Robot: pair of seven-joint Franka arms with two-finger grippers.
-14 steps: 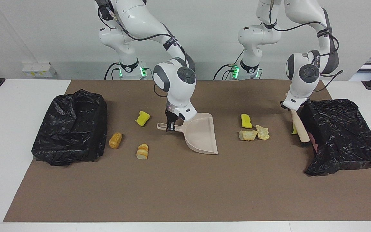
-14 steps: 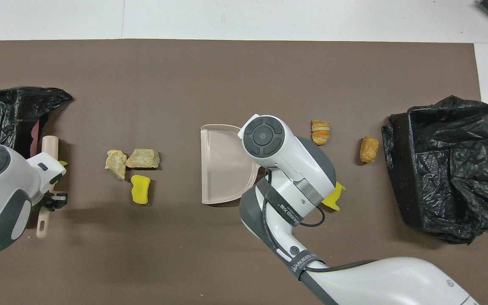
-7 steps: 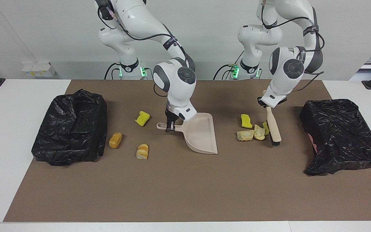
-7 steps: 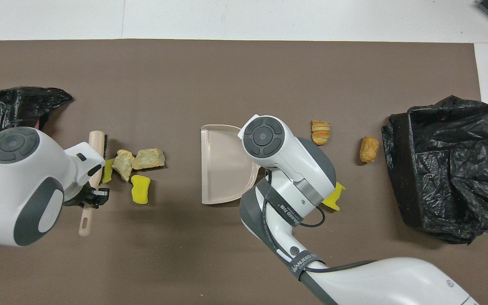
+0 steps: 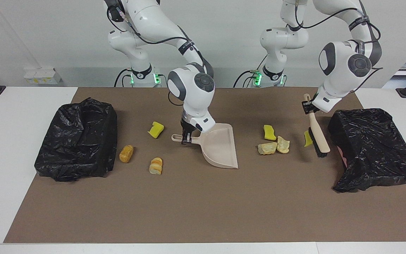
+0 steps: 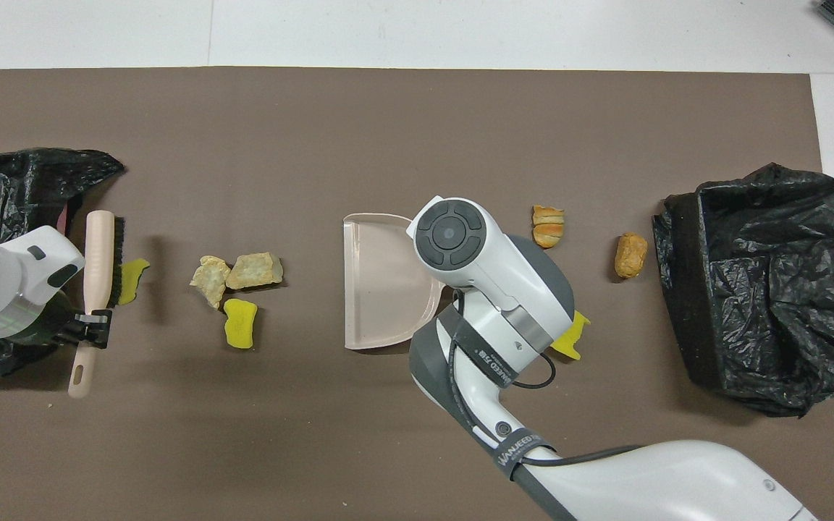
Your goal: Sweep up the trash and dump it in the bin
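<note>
Gripping brush (image 5: 317, 135), left gripper (image 5: 308, 107); right gripper (image 5: 186, 138) holds dustpan (image 5: 220, 150).

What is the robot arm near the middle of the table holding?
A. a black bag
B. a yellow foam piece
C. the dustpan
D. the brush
C. The right gripper is shut on the handle of the beige dustpan, whose scoop rests on the brown mat; the brush is in the left gripper, beside the black bag toward the left arm's end.
</note>
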